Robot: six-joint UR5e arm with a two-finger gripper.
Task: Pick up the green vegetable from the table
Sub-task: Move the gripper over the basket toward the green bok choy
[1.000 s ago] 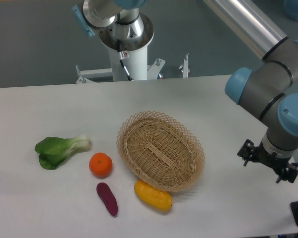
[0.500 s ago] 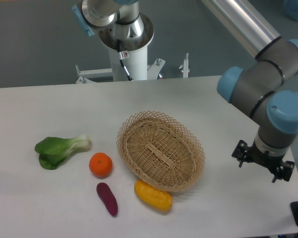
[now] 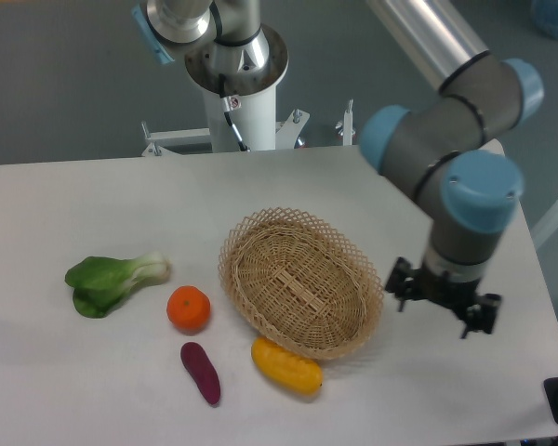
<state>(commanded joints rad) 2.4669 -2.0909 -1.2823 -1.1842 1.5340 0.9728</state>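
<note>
The green vegetable [image 3: 112,280], a small bok choy with dark leaves and a pale stem end, lies on the white table [image 3: 93,195] at the left. My gripper [image 3: 442,304] hangs under the wrist at the right, just past the basket's right rim and far from the bok choy. Its black fingers [image 3: 396,285] stand spread apart, with nothing between them.
An oval wicker basket [image 3: 299,281] sits mid-table. An orange [image 3: 188,308] lies right of the bok choy, a purple sweet potato [image 3: 201,373] below it, and a yellow-orange oblong fruit [image 3: 286,366] at the basket's front edge. The robot base [image 3: 235,88] stands behind the table.
The arm has swung left over the table. The gripper moved from near the right edge to just beside the basket's right rim. The objects have not moved.
</note>
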